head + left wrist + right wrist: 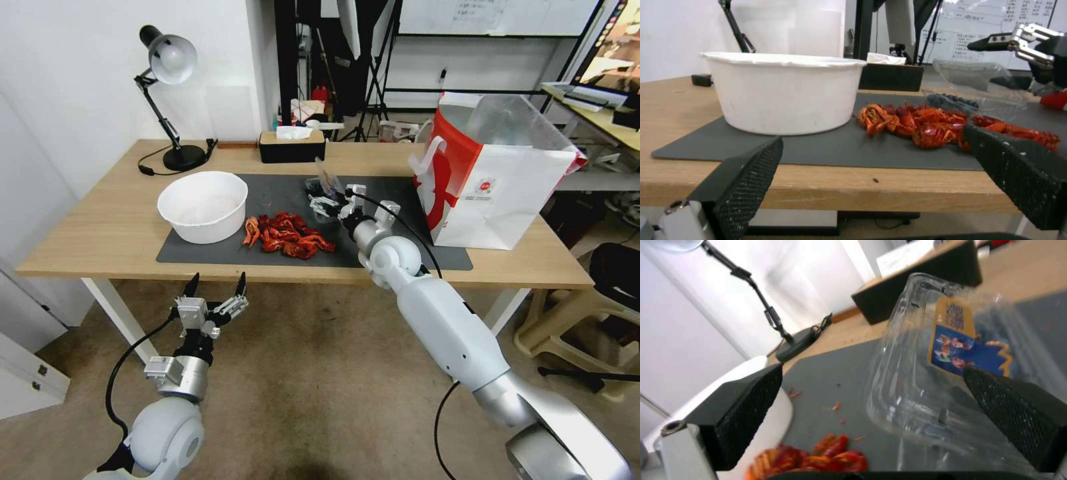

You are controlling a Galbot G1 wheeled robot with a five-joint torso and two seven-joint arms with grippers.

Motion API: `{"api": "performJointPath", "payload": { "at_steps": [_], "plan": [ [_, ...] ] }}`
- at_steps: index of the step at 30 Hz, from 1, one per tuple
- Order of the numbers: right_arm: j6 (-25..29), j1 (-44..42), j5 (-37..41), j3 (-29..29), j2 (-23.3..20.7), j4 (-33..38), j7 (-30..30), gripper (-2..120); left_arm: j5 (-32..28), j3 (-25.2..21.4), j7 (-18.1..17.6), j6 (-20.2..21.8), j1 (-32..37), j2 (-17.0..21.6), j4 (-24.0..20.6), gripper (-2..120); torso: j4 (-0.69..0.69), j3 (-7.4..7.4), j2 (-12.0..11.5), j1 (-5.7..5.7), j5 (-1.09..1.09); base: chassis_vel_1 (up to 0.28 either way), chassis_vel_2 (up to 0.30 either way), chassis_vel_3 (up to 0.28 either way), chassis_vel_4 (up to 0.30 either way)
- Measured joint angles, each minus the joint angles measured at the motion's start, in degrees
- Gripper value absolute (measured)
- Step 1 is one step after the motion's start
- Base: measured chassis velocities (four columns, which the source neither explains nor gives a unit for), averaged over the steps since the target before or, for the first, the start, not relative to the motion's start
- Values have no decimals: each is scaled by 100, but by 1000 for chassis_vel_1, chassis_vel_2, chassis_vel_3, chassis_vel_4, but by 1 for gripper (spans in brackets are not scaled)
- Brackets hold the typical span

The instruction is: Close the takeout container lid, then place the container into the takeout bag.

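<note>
A: What carries everything?

B: A wooden worktop (100,227), with a dark grey mat (280,193) laid along its middle. At the right end of the mat stands the takeout bag (507,193), upright, mouth open, silvery lining showing, red side and white handle turned toward the mat.

A: And next in size?

B: The big white bowl (203,205) sits on the left part of the mat. A black desk lamp (170,100) stands at the back left corner of the worktop, and a dark tissue box (291,145) sits at the back edge, behind the mat.

A: Where is the robot's right arm?

B: It reaches over the front edge of the worktop. The right gripper (330,200) is above the mat's middle, its fingers spread apart, right by the takeout container (319,190). Whether a finger touches the plastic cannot be told.

A: How does the container lie?

B: It rests on the mat between the bowl and the bag, behind a heap of red crayfish (287,237). The lid (951,350) stands raised, not shut; the right wrist view shows its clear plastic between the black finger pads, bearing a blue and yellow sticker (967,343). The left wrist view shows dark blueberries (953,99) in the tray half.

A: The left arm?

B: The left gripper (217,287) is held slightly above and in front of the worktop's edge, fingers wide apart, holding nothing.
</note>
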Motion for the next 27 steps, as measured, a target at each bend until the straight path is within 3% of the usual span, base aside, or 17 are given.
{"api": "performJointPath", "payload": {
  "at_steps": [2,10,22,26,27],
  "plan": [
    [-196,54,545,79,97,0,313,100,0,-3,3,-24,9,-3,5,100,0,0,0,0,0,0,0,0,0],
    [-475,111,1505,336,276,41,973,100,0,3,8,-48,7,-5,25,100,0,0,0,0,0,0,0,0,0],
    [-460,132,1738,411,384,12,1377,94,-13,30,21,-60,-42,26,34,100,0,0,0,0,0,0,0,0,0],
    [-443,137,1677,403,412,-4,1465,86,-21,36,23,-61,-53,45,31,100,0,0,0,0,0,0,0,0,0],
    [-431,147,1617,396,428,-15,1542,76,-27,37,26,-60,-62,57,27,100,0,0,0,0,0,0,0,0,0]
  ]
}}
